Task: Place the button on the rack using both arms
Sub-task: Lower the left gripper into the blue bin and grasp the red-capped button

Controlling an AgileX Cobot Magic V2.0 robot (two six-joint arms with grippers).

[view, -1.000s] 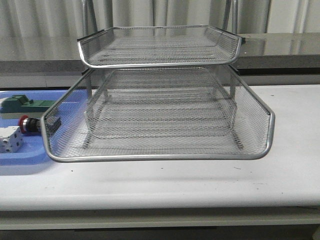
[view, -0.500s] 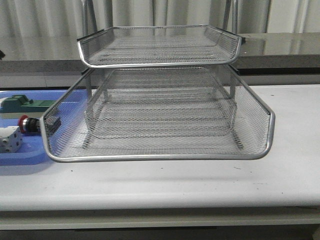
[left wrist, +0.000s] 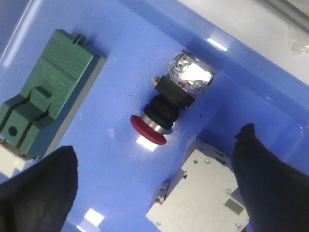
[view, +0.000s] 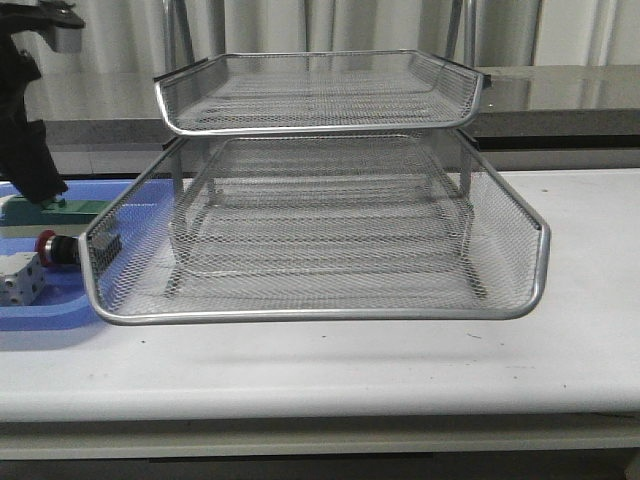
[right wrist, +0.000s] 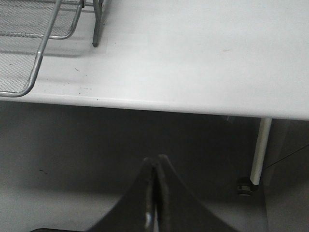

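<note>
The task looks barely begun: the button lies on its side in the blue tray at the left edge of the front view, beside the rack, whose mesh trays hold nothing. The left gripper hangs above it, fingers spread and apart from it, while the right gripper is pinched closed on nothing, off the table's near edge; pickup, handover and placing all remain

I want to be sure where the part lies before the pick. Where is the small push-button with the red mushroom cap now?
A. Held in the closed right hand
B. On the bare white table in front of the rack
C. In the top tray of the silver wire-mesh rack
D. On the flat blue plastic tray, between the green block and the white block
D: the small push-button with the red mushroom cap lies on the flat blue plastic tray, between the green block and the white block, below the open left hand.
</note>
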